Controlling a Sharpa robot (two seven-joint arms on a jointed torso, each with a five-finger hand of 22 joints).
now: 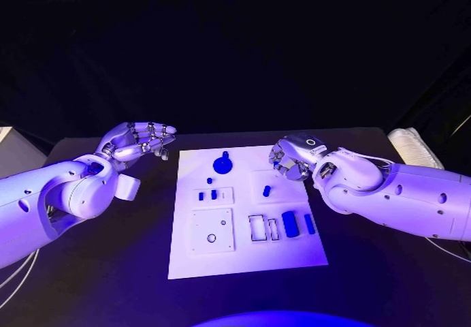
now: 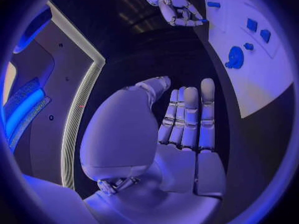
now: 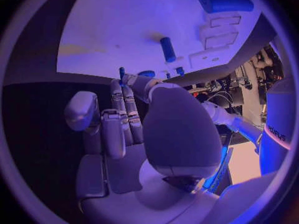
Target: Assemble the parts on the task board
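One white task board (image 1: 246,255) on the tabletop (image 1: 393,272); roughly eight small blue parts on it, the largest keyhole-shaped (image 1: 222,163); two robot hands, left (image 1: 140,139) and right (image 1: 293,158).

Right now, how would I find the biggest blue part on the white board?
Look at the white task board in the middle of the black table. Near its far edge, between the two hands, lies the large blue part. It is round with a knob; the other blue pieces are small bars and one thick block.
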